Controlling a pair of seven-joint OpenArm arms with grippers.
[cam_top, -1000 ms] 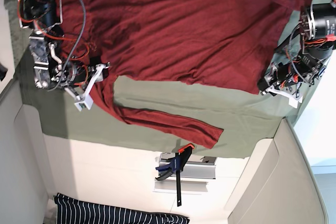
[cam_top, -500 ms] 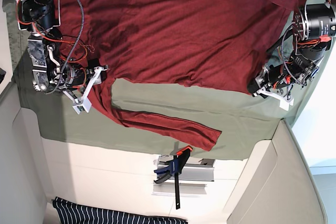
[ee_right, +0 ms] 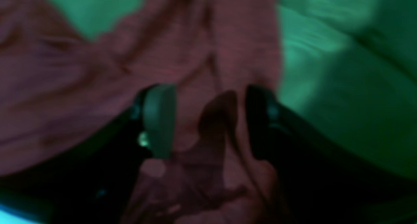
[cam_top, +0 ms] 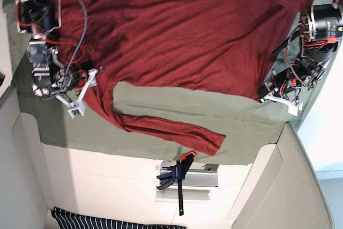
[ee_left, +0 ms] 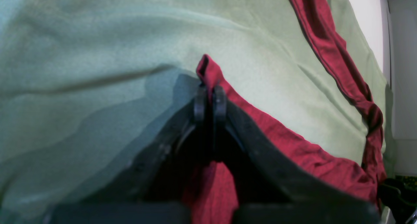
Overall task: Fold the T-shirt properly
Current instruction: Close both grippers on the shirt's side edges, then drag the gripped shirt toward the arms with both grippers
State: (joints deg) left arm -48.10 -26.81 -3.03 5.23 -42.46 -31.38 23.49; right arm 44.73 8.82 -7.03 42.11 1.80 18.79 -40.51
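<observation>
A dark red long-sleeved shirt (cam_top: pixel 182 30) lies spread on the green table cover (cam_top: pixel 177 100), one sleeve (cam_top: pixel 161 124) stretched toward the front edge. In the base view my left gripper (cam_top: pixel 266 94) sits at the hem corner on the right. The left wrist view shows that gripper (ee_left: pixel 209 98) shut on a small peak of red hem (ee_left: pixel 208 66). My right gripper (cam_top: pixel 86 87) is at the armpit on the left. The blurred right wrist view shows its fingers (ee_right: pixel 159 119) apart, with bunched red cloth (ee_right: pixel 211 71) between them.
A blue and orange clamp (cam_top: pixel 174 172) hangs at the table's front edge. Dark striped fabric (cam_top: pixel 107 221) lies below it. Cream padded walls flank the table at left and right. Arm bases and cables crowd both upper corners.
My right gripper has slid a little to the left in the base view, leaving the armpit cloth about where it was. My left gripper has shifted slightly while holding the hem corner.
</observation>
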